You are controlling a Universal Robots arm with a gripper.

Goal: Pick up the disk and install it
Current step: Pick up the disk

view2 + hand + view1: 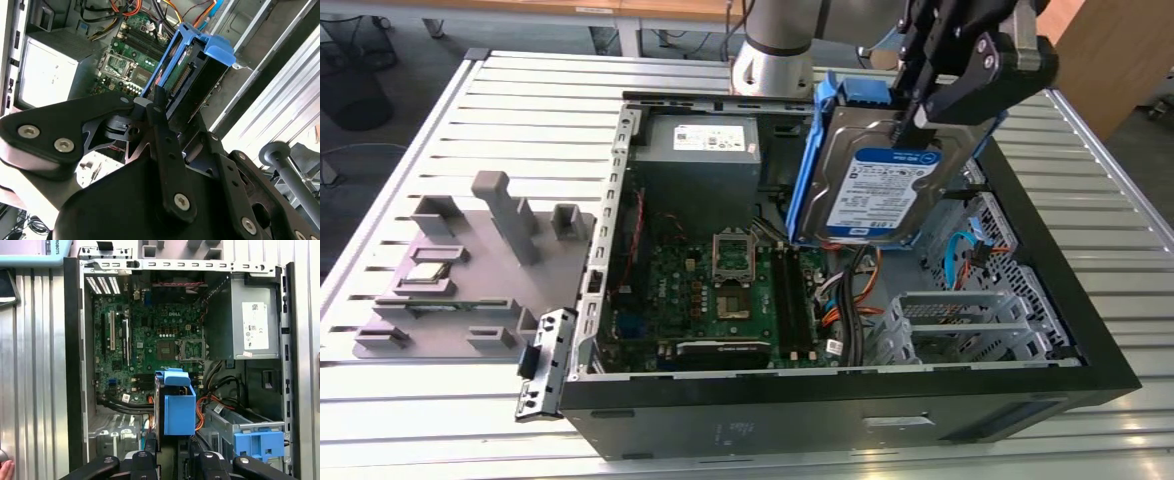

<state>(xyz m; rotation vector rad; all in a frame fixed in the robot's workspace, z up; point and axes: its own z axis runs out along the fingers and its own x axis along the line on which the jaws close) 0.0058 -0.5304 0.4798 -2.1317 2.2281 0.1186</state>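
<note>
Closest to me in the second wrist view is the claw (172, 117), its black linkage in front, clamped on the upper end of the disk (881, 185). The disk hangs below it over the open computer case (787, 415). Beneath it I see the motherboard (720, 290), loose cables (854, 305) and the drive cage (961, 320). The disk stands nearly upright, its long axis close to vertical and its label facing the exterior view.
</note>
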